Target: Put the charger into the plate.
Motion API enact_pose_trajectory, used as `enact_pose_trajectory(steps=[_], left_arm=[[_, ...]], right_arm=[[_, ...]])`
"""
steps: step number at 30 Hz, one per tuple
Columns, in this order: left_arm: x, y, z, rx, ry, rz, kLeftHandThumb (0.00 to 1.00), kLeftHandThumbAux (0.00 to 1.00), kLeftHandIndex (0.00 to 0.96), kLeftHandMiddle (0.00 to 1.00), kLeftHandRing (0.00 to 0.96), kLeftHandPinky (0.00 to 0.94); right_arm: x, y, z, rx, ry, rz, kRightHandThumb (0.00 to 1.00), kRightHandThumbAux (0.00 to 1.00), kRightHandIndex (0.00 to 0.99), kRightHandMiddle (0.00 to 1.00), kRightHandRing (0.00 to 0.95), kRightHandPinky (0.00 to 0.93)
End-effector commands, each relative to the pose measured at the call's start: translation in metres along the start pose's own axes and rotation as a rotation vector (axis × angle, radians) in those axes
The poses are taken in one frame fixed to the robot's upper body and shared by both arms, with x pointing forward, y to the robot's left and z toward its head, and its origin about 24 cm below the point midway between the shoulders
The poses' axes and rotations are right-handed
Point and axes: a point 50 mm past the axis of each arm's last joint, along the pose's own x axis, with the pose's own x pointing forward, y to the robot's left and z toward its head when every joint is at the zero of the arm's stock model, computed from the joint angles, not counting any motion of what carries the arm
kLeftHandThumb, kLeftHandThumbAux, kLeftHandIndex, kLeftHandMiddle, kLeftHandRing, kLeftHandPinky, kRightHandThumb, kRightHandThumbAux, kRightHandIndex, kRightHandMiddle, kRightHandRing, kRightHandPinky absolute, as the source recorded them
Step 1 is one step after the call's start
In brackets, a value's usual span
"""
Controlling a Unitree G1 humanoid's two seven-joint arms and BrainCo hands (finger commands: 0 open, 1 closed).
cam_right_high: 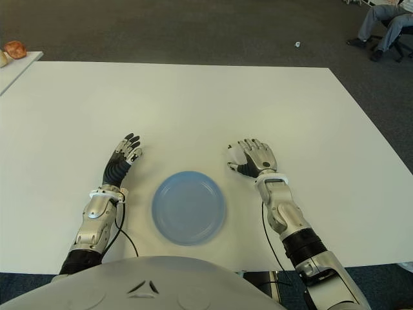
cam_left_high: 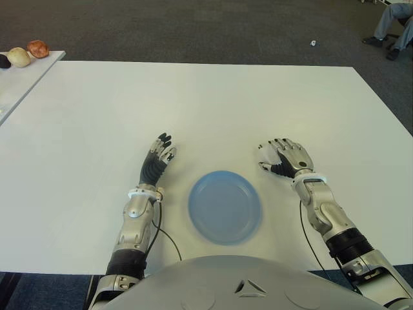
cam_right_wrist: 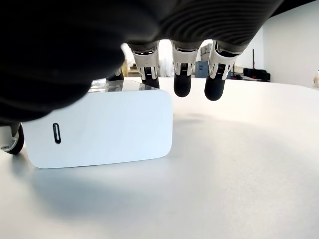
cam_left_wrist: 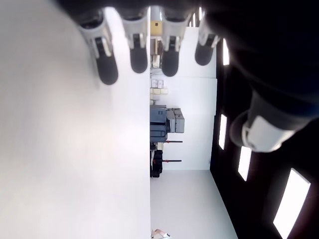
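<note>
The charger is a white block with rounded corners and one slot port, lying flat on the white table. My right hand arches over it just right of the plate. Its fingers hang curved past the block's far edge without pressing on it, and the thumb sits at one side. In the eye views the hand hides part of the charger. The blue plate lies empty near the table's front edge, between both hands. My left hand shows left of the plate with fingers stretched out, holding nothing.
A second white table at the far left carries a few round food-like items. A seated person's legs show at the far right on the dark carpet. A small white object lies on the floor beyond the table.
</note>
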Motion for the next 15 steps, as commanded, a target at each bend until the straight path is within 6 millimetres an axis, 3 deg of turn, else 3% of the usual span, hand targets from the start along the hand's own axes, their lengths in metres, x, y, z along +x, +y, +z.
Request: enact_pose_trajectory(steps=[1, 15], left_arm=[[-0.0137, 0.0006, -0.0258, -0.021, 0.145, 0.005, 0.000, 0.546, 0.047, 0.122, 0.107, 0.090], [-0.0149, -0.0013, -0.0269, -0.027, 0.146, 0.008, 0.000, 0.540, 0.050, 0.120, 0.104, 0.083]], right_arm=[[-0.0054, 0.0134, 0.0014, -0.039, -0.011, 0.058, 0.201, 0.281, 0.000, 0.000, 0.000, 0.000], [-0.0068, 0.0111, 0.0045, -0.064, -0.033, 0.040, 0.206, 0.267, 0.000, 0.000, 0.000, 0.000]])
